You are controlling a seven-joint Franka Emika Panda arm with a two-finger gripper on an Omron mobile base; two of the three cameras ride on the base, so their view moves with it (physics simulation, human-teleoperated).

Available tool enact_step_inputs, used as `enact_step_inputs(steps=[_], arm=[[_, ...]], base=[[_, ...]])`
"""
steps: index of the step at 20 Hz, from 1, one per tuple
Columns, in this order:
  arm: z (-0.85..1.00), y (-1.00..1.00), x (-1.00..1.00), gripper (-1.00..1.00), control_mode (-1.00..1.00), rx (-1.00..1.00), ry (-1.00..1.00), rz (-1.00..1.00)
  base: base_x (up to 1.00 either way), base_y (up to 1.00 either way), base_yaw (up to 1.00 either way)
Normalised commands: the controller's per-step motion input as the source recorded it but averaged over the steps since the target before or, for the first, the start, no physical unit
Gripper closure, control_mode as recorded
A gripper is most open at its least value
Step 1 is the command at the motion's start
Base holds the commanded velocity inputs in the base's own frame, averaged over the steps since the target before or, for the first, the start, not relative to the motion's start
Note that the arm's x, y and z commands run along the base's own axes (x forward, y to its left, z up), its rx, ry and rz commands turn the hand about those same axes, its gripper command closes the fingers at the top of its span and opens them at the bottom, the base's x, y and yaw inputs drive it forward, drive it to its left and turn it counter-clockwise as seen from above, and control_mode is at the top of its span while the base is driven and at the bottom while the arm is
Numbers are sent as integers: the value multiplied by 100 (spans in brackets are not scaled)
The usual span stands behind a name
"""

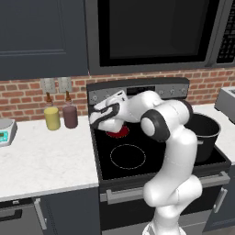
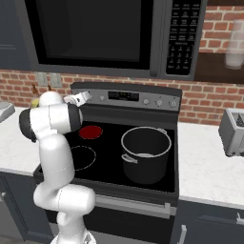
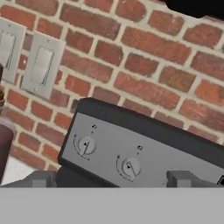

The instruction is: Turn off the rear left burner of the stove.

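The stove [image 1: 104, 161] is a black glass-top range with a grey back panel [image 2: 143, 97]. Its rear left burner [image 1: 120, 133] glows as a solid red disc, partly covered by my hand in the left base view and plain in the right base view [image 2: 90, 131]. My gripper [image 1: 95, 110] hovers over the rear left of the cooktop, pointing at the left end of the back panel [image 3: 144, 148]. The hand view shows two round knobs, the left knob [image 3: 86, 145] and the one beside it [image 3: 130, 166], a short way ahead. My fingertips [image 3: 41, 178] stand wide apart, open, holding nothing.
A large dark pot [image 2: 145, 152] occupies the stove's right side. The front left zone [image 1: 128, 156] is a white ring. A yellow bottle [image 1: 52, 117] and a dark red bottle [image 1: 69, 114] stand on the left counter below wall switches [image 3: 41, 65]. A toaster [image 2: 233, 131] sits right; a microwave [image 2: 95, 33] hangs above.
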Motion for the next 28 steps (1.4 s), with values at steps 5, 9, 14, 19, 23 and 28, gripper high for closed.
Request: enact_step_inputs(steps=[5,9,14,19,23,28], arm=[[-15,-48,0,-100,-100,0,-3,12],[-26,-57,-8,-100,-100,0,-3,13],[-11,-27,-13,-100,-100,0,-2,6],[0,0,1,-100,-100,0,0,0],[-8,0,7,-100,-100,-2,-1,0],[-22,0,0,-100,-100,-6,-4,0]], base=[[0,0,0],[0,0,0],[0,0,0],[0,0,0],[0,0,0],[0,0,0]])
